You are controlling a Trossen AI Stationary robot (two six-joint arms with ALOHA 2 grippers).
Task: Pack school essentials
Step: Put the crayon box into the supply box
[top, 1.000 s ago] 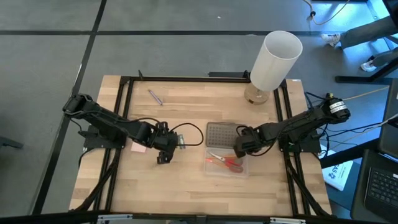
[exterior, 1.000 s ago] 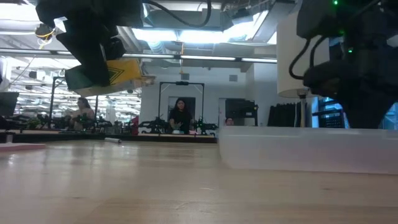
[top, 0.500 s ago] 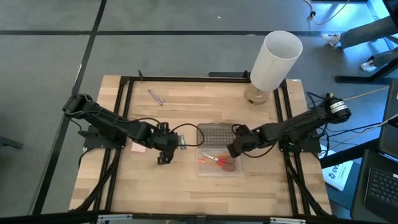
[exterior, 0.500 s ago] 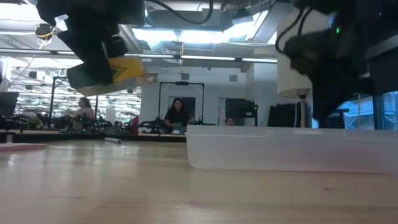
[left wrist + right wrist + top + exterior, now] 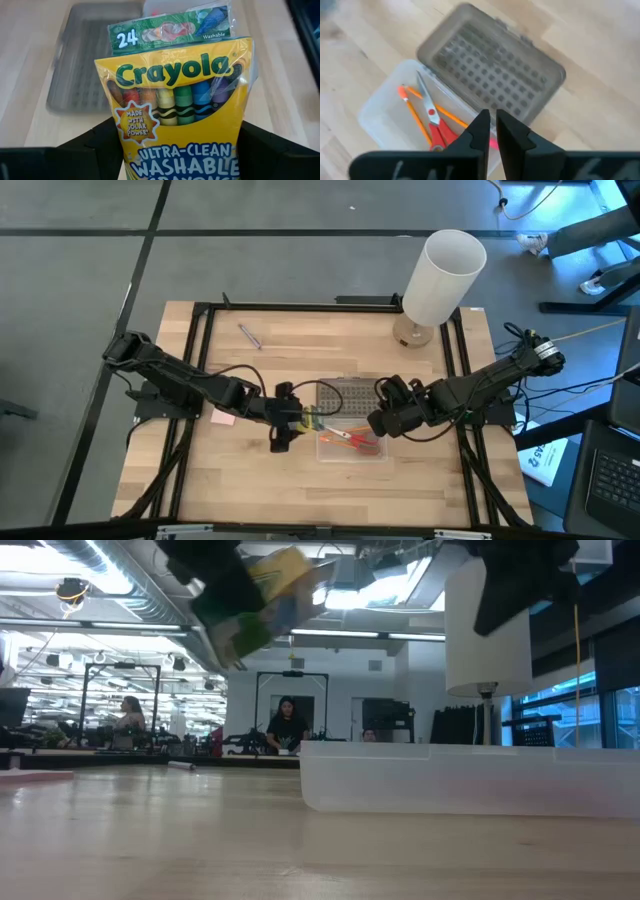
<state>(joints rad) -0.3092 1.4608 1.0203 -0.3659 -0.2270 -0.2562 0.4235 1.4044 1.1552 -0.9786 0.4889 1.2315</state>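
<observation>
Left gripper (image 5: 290,423) clamps the crayon box (image 5: 182,102) at the clear box's (image 5: 352,444) left edge, probably above it; right gripper (image 5: 491,131), fingers together, hovers above.

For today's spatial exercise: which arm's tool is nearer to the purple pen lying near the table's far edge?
Left. The left tool, holding the Crayola crayon box, is closer to the purple pen. The right tool sits beyond the clear box, farther from the pen.
</observation>
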